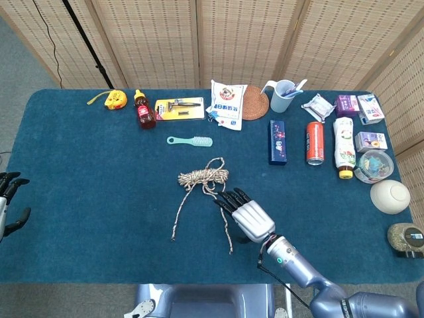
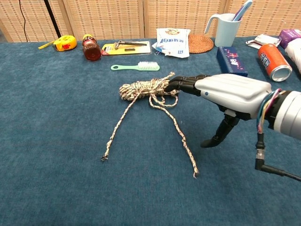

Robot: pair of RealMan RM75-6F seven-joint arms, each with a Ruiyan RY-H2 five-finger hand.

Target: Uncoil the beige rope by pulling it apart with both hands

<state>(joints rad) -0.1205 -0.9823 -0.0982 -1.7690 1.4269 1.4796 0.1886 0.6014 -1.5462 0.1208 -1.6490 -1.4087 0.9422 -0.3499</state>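
Rope [image 1: 203,177] lies mid-table, bundle tightly coiled, two loose tails trailing toward the front edge, ends apart. Nothing uncoiled yet; task looks barely started.

Right hand [image 1: 246,216] is low over the table just right of the bundle, fingers spread and straight, thumb hanging down, holding nothing. In the chest view its fingertips [image 2: 175,84] sit at the bundle's right end, touching or just short of it, cannot tell which. One tail runs under or just beside the palm in the head view.

Left hand [image 1: 8,205] sits at the table's left edge, well apart from the rope, fingers apart, empty.

Left to do, by my read: right hand closes on the coil or a tail, left hand comes across and takes the other side, then both pull apart.

Along the back edge: brush [image 1: 190,140] nearest the rope, bottle [image 1: 144,110], tape measure [image 1: 114,99], cup [image 1: 283,95], blue box [image 1: 278,142], can [image 1: 315,142]. None in the way.
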